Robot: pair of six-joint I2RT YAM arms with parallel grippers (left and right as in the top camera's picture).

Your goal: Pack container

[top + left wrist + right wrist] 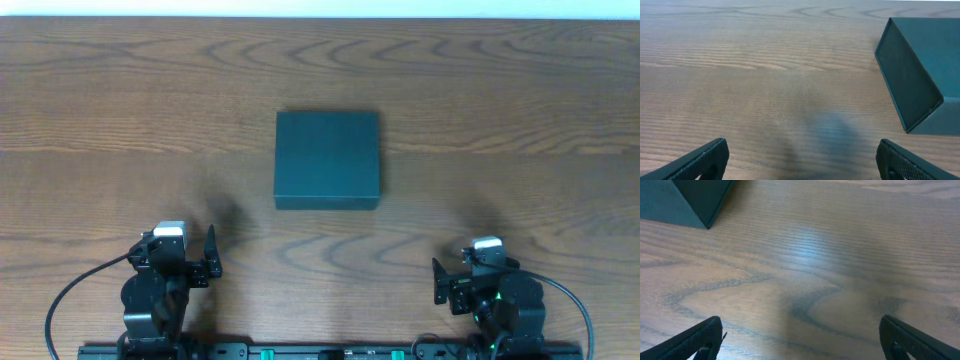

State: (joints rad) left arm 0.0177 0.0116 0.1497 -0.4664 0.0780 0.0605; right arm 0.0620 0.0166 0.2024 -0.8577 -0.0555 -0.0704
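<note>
The container (328,159), a dark teal square box with its lid down, lies at the middle of the wooden table. One corner of it shows at the right of the left wrist view (920,70) and another at the top left of the right wrist view (690,200). My left gripper (200,262) rests near the front left edge, open, with only bare wood between its fingers (705,161). Near the front right sits my right gripper (452,283), also open and empty, well short of the box.
The wooden table (120,110) stretches wide on both sides of the box. Black cables (70,300) run from each arm base at the front edge, where a dark rail (330,352) lies.
</note>
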